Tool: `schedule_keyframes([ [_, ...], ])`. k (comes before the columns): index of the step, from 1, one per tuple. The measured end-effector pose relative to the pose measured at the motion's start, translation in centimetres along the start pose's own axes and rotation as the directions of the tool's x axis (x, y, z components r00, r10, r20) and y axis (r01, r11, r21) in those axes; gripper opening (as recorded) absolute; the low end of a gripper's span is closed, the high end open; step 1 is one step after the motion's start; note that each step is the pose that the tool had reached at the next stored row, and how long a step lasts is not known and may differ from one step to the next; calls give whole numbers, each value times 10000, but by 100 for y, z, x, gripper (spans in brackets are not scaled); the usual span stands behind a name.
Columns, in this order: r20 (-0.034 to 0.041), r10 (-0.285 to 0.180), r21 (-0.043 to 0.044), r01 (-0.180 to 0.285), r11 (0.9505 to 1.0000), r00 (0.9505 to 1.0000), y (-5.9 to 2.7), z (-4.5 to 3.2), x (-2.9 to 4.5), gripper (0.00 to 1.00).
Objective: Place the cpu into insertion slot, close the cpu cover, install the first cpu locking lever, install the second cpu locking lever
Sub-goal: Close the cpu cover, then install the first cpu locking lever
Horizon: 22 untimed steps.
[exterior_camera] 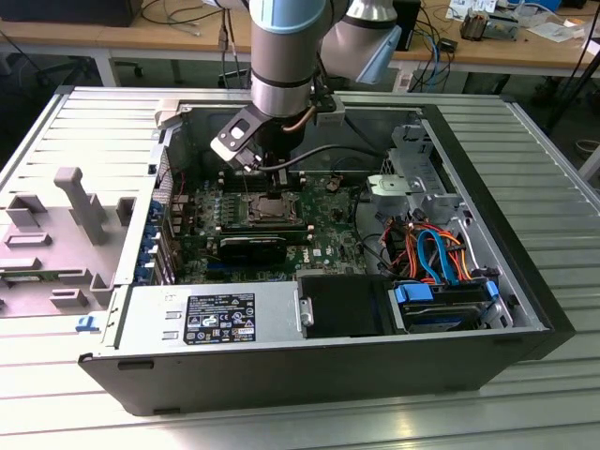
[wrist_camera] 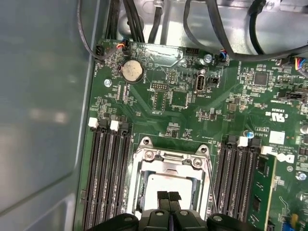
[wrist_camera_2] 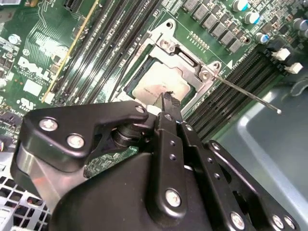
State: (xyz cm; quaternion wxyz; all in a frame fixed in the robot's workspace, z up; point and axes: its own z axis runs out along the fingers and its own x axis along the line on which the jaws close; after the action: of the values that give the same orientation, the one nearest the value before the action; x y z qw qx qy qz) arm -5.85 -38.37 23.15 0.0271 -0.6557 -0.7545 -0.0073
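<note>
**Fig.** The cpu (wrist_camera: pixel 168 182) lies in the insertion slot (exterior_camera: pixel 269 208) of the green motherboard (wrist_camera: pixel 183 101), framed by the lowered cpu cover (wrist_camera: pixel 169 158). The claw (wrist_camera: pixel 169 196), fingertips closed together and empty, is directly over the chip. One locking lever (wrist_camera_2: pixel 243 92) juts out across the memory slots (wrist_camera_2: pixel 211 108).

One cpu (wrist_camera: pixel 168 185), one cpu cover (wrist_camera: pixel 171 156), one coin battery (wrist_camera: pixel 131 71), two banks of memory slots (wrist_camera: pixel 109 178)
</note>
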Motion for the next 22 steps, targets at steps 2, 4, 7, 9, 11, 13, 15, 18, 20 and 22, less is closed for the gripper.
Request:
schedule_keyframes([
  [2,-1,0,0,0,10000,10000,-1,-41,2,11],
  [4,-2,0,-1,0,10000,10000,-1,-68,4,11],
  [7,-4,0,-2,0,10000,10000,-1,-70,4,11],
  [9,-2,0,0,0,10000,10000,-2,-72,4,11],
  [11,-3,0,-1,0,10000,10000,-2,-72,4,11],
  [13,-3,0,-1,0,10000,10000,-2,-72,4,11],
  [15,-2,0,0,0,10000,10000,-2,-73,4,11],
  [18,-2,0,0,0,10000,10000,-2,-74,4,11],
  [20,-2,0,0,0,10000,10000,-2,-74,4,11],
  [22,0,-43,2,43,10000,10000,-2,-75,4,11],
])
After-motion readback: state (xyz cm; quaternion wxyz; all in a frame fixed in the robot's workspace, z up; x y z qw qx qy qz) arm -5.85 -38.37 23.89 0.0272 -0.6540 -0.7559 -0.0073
